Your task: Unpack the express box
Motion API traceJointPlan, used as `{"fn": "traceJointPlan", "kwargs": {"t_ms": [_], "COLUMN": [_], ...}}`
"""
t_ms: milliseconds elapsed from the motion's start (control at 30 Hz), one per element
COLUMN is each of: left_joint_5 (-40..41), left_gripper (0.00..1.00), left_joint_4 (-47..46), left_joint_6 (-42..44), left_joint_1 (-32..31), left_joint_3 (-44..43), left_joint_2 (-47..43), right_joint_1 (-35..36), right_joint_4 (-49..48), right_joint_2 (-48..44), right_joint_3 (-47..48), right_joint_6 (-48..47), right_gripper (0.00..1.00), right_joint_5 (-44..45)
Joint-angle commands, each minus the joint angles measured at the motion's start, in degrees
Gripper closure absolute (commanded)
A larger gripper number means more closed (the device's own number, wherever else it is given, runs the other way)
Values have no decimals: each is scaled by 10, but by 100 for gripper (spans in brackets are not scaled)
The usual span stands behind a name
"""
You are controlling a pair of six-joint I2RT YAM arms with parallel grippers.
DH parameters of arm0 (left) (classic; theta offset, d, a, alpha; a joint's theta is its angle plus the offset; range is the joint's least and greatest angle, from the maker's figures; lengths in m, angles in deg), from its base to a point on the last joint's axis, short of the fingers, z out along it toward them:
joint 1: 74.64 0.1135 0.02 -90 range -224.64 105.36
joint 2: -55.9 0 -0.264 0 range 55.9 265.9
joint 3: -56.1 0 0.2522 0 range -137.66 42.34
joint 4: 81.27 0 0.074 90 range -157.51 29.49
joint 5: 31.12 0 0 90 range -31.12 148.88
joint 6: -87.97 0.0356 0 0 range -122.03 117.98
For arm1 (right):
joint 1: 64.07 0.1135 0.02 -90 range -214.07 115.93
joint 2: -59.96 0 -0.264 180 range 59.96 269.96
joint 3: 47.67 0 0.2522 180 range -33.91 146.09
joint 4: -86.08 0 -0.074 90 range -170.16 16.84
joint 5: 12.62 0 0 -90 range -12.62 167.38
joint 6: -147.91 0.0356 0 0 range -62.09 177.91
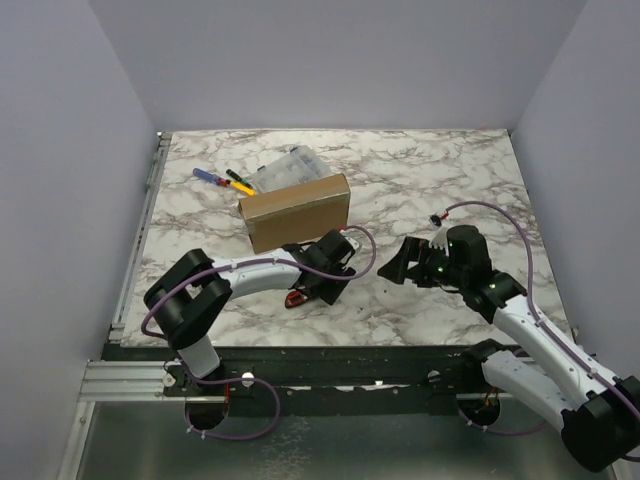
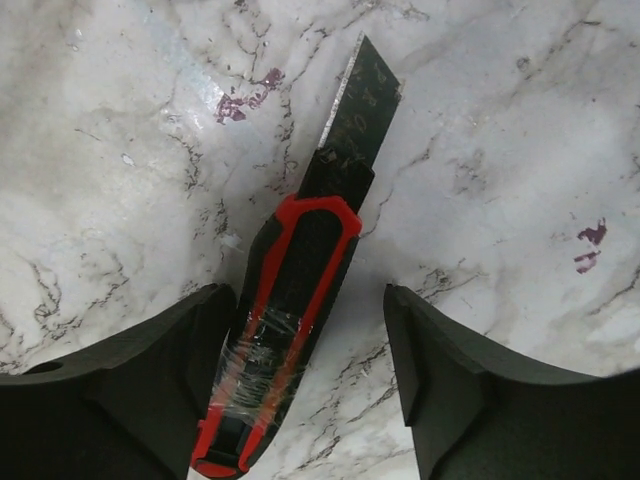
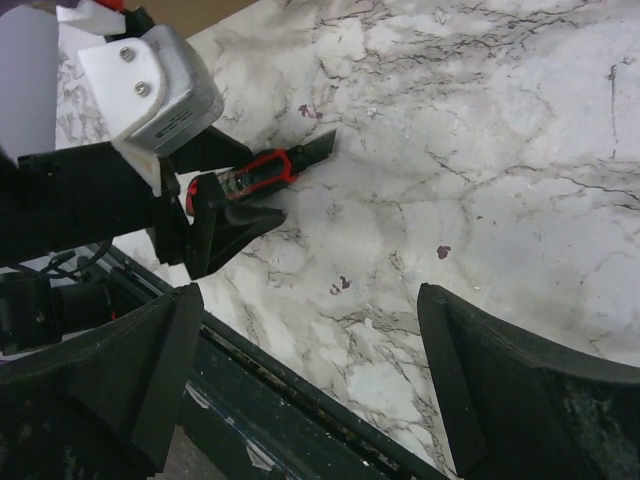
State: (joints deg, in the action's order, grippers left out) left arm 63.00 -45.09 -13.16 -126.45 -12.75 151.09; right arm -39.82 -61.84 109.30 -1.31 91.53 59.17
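The express box (image 1: 297, 210), a closed brown cardboard mailer, lies on the marble table behind the left arm. A red and black utility knife (image 2: 300, 290) with its blade out lies flat on the table. It also shows in the top view (image 1: 297, 298) and the right wrist view (image 3: 262, 173). My left gripper (image 2: 310, 335) is open and straddles the knife's handle, with the handle against the left finger (image 2: 190, 350) and a gap to the right one. My right gripper (image 3: 310, 350) is open and empty, well above the table, right of the knife (image 1: 398, 265).
A clear plastic compartment case (image 1: 288, 167) stands just behind the box. Some coloured tools (image 1: 225, 180) lie to its left. The dark frame rail (image 3: 300, 400) runs along the table's near edge. Grey walls enclose the table.
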Motion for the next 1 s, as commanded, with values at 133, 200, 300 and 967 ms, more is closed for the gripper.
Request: {"fn": "traceJointPlan", "kwargs": {"t_ms": [133, 200, 300, 967], "left_joint_5": [23, 19, 25, -47], "left_gripper": [46, 56, 70, 100], "left_joint_4": [-1, -1, -1, -201], "left_joint_6": [4, 3, 2, -405], "left_joint_1": [-6, -6, -6, 104], "left_joint_3": [-23, -25, -27, -55], "left_joint_2": [47, 50, 39, -216], "right_joint_1": [0, 0, 0, 19], "right_joint_4": [-18, -29, -43, -177], "right_joint_2": [-26, -22, -7, 19], "right_joint_3": [-25, -37, -42, 9], "right_joint_6": [-8, -5, 11, -146], "right_gripper": [1, 1, 2, 4], "right_joint_5": [-37, -42, -50, -121]}}
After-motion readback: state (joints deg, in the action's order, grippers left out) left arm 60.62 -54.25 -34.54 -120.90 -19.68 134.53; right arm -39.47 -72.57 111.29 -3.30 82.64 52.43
